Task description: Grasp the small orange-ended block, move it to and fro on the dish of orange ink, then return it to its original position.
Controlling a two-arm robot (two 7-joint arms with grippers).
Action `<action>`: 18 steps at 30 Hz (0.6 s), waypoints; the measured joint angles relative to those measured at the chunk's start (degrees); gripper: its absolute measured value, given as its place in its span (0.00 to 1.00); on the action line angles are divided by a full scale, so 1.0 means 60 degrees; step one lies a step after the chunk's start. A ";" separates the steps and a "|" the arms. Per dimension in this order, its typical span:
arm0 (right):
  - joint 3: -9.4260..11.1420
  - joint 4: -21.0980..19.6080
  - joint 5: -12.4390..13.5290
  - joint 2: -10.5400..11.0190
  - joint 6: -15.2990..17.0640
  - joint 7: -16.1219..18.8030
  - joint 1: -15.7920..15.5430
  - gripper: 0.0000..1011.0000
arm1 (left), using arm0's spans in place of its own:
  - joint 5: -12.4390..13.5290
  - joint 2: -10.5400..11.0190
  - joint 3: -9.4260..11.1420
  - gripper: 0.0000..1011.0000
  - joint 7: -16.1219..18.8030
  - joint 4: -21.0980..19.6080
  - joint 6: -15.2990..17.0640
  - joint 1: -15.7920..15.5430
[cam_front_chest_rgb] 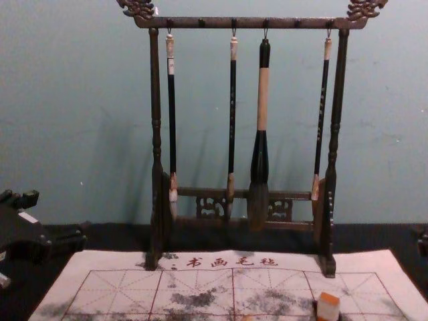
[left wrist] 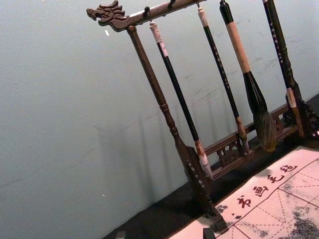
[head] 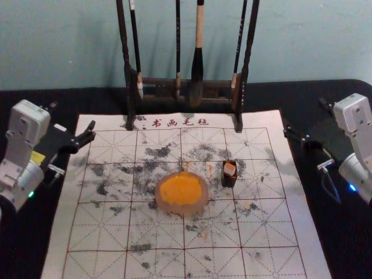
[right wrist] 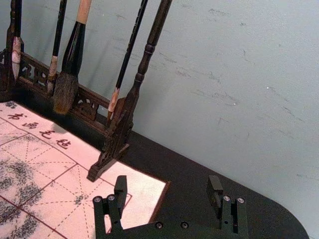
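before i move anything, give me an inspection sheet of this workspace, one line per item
surface: dark table, felt mat with red grid, black and orange smudges
job's things: orange ink dish on the felt; white, orange-ended block in or on a small dark holder, to the dish's right
clutter: rack with four hanging brushes at the felt's far edge
grippers: left gripper by the felt's left edge, right gripper by its right edge; both empty, jaws apart
cables: thin loop at the head view's right, off the felt
surroundings: pale blue-green wall behind, scuffed
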 joint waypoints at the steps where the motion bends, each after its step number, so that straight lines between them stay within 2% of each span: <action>1: 0.0000 0.0000 0.0000 0.0000 0.0000 0.0000 0.0000 0.99 | 0.0000 0.0000 0.0000 0.99 -0.0001 0.0000 0.0000 0.0000; 18: 0.0000 0.0000 0.0000 0.0000 0.0000 0.0000 0.0000 0.99 | 0.0000 0.0000 0.0000 0.99 -0.0001 0.0000 0.0000 0.0000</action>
